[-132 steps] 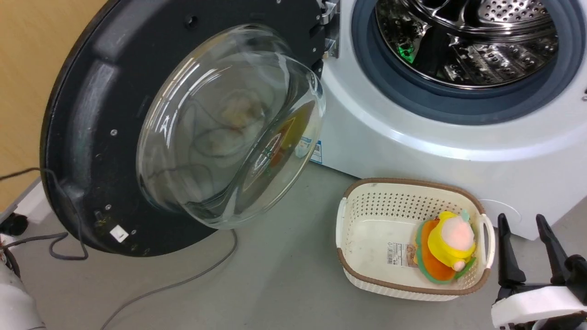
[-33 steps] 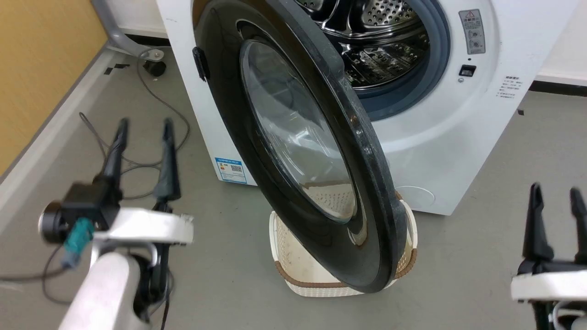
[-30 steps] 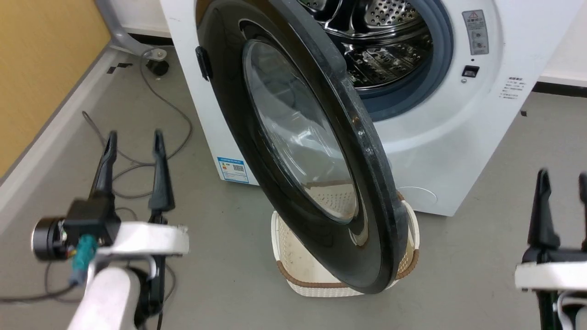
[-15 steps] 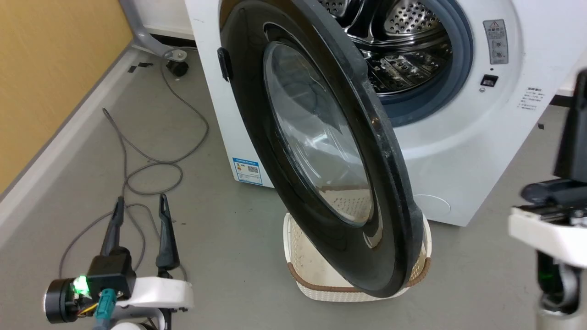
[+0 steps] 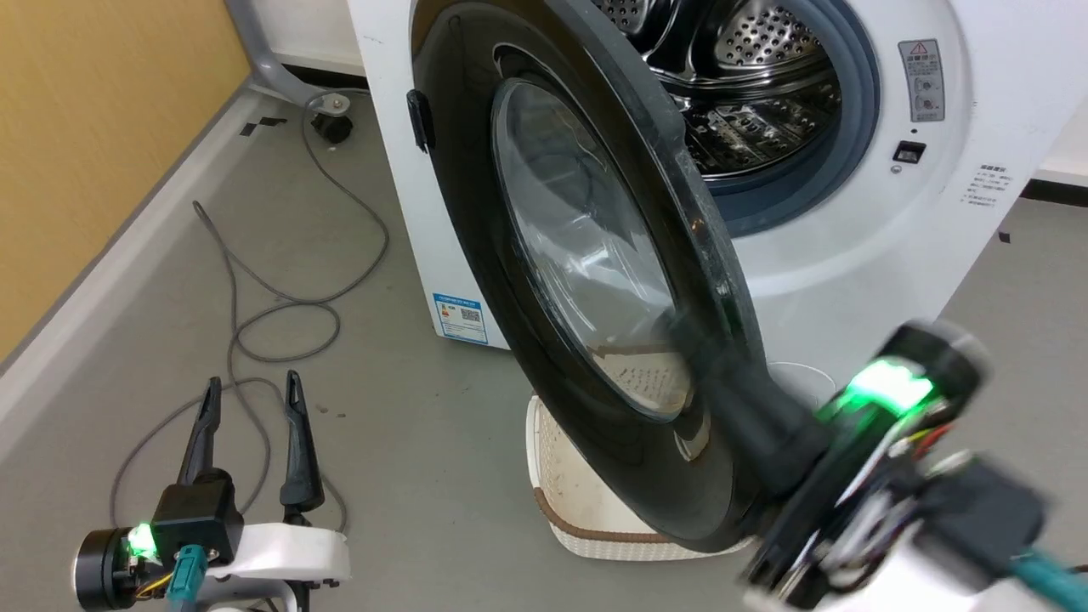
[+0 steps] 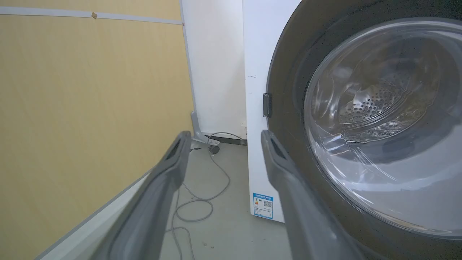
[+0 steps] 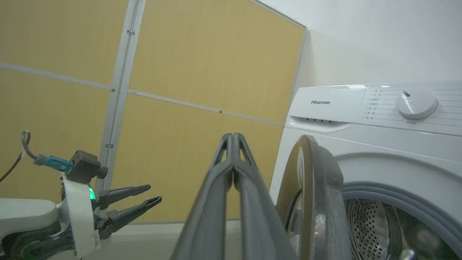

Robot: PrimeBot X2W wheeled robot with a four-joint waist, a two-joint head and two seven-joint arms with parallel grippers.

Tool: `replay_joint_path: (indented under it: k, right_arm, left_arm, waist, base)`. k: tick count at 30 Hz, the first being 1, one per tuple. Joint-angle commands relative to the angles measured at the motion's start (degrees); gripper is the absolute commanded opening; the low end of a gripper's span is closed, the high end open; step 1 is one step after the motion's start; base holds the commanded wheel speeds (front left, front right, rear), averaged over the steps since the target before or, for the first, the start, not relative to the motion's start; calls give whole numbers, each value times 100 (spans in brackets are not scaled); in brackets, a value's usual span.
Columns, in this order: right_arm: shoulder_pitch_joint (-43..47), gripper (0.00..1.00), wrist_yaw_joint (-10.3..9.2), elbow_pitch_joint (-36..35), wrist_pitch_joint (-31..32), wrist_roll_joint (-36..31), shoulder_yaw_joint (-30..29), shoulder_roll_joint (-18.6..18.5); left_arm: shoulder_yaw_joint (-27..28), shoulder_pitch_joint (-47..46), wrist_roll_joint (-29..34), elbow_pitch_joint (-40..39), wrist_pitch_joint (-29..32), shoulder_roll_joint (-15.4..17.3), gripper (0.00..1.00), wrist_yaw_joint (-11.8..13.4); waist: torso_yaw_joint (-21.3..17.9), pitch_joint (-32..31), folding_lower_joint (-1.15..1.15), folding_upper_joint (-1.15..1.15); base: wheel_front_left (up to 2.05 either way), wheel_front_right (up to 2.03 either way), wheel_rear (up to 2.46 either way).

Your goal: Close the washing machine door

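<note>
**Two grippers, door not yet shut**

Far left, head view: a yellow wall panel (image 5: 76, 127) stands above the grey floor (image 5: 408, 442). The left gripper (image 5: 252, 384) sits low at the lower left, over the floor, with a green light on its wrist. Its fingers are spread wide with nothing between them. A grey cable (image 5: 280, 302) loops on the floor just beyond the fingertips. Left wrist view agrees: the fingers (image 6: 168, 177) are apart and empty, aimed at the machine's left front corner and clear of it.

Centre: the washing machine door (image 5: 472, 280) hangs about half open. It is hinged on the machine's left side, with the free edge swung out toward the camera. The outer face, a glossy black rim around the glass window (image 5: 586, 246), faces left. A blue label (image 5: 463, 318) shows low on the washing machine (image 5: 850, 246), just left of the door. A cream basket (image 5: 578, 520) sits on the floor under the door's lower rim, partly hidden by it.

Right of centre: the drum (image 5: 748, 76) and grey gasket (image 5: 820, 170) are exposed past the door's free edge.

Far right: the right gripper (image 7: 233, 137), seen in its wrist view, has its fingers pressed together tip to tip and holds nothing. It is just beside the door's edge, on the outer side. In the head view it is motion-blurred at the lower right, reaching up-left over the rim. Contact with the rim: cannot tell.
</note>
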Motion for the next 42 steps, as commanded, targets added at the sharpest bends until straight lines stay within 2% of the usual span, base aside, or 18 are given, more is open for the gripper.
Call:
replay_joint_path:
  k: [1,5,8,14,23,29,34,42]
  right_arm:
    - [-64,0,5,130,-24,81,309,-186]
    - [-9,0,5,451,-24,326,961,-478]
    - [59,0,5,847,-24,238,1312,-780]
    - [246,0,5,1473,-24,168,1389,-944]
    - [383,0,5,2009,-24,248,784,-864]
    - [268,0,5,2391,-24,138,15,-709]
    - [-105,0,5,2848,-24,-33,-739,-472]
    - [-1081,0,5,3698,-24,-207,-1462,-281]
  left_arm:
    - [42,95,52,0,-25,-43,100,-45]
    - [113,107,123,-2,-25,-114,100,-113]
    - [174,109,182,-26,-25,-177,100,-160]
    - [241,84,248,-78,-25,-255,100,-222]
    - [202,17,438,-143,-25,-323,100,-253]
    - [138,-103,497,-204,-25,-374,100,-235]
    - [63,-270,505,-240,-25,-419,100,-227]
    - [-44,-634,512,-272,-25,-469,100,-233]
  waist:
    - [-13,4,0,0]
    - [-49,18,0,0]
    - [-101,48,0,0]
    - [-184,136,0,0]
    - [-343,368,0,0]
    - [-438,636,0,0]
    - [-523,964,0,0]
    - [-570,1503,0,0]
  base:
    - [0,0,0]
    - [0,0,0]
    - [0,0,0]
    - [0,0,0]
    - [0,0,0]
    - [0,0,0]
    - [0,0,0]
    - [0,0,0]
